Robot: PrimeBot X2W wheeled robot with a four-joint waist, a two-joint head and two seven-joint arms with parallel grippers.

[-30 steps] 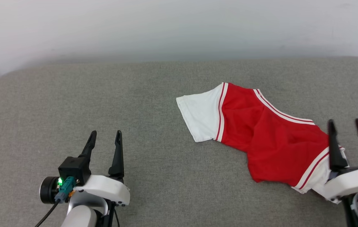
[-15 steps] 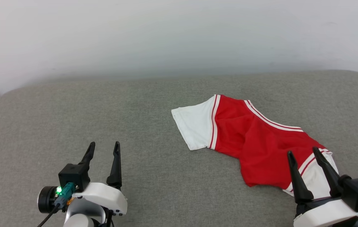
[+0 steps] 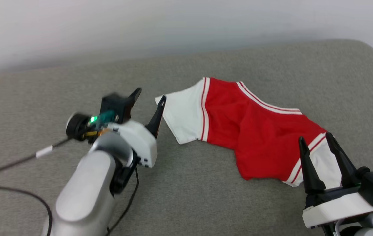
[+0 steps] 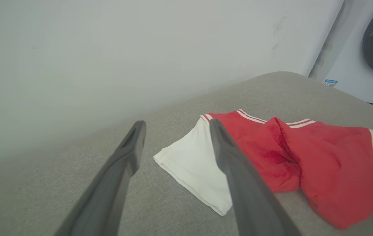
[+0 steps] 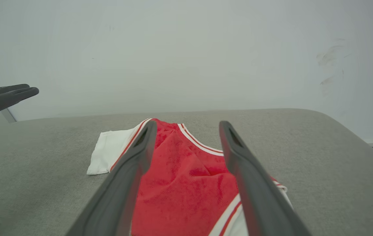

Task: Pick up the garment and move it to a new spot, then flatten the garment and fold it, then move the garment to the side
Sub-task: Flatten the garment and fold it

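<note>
Jaws are standing wide apart on both arms, gripping nothing. Red garment [image 3: 255,131] is lying rumpled centre-right on grey cushion [image 3: 206,196]; left gripper [image 3: 151,93] is hovering by its white sleeve [image 3: 183,114], and right gripper [image 3: 315,137] is hovering lower right at the other sleeve [image 3: 321,164].

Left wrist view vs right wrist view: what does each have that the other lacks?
Left wrist view has what looks like a washing machine beyond the cushion's far end. It also looks along the open left pincer toward the white sleeve end of the shirt.
Right wrist view has the open right pincer over the shirt's red middle, and the left pincer's fingers from the side, at the view's left edge.
Both share the shirt, the grey cushion and the white wall.
</note>
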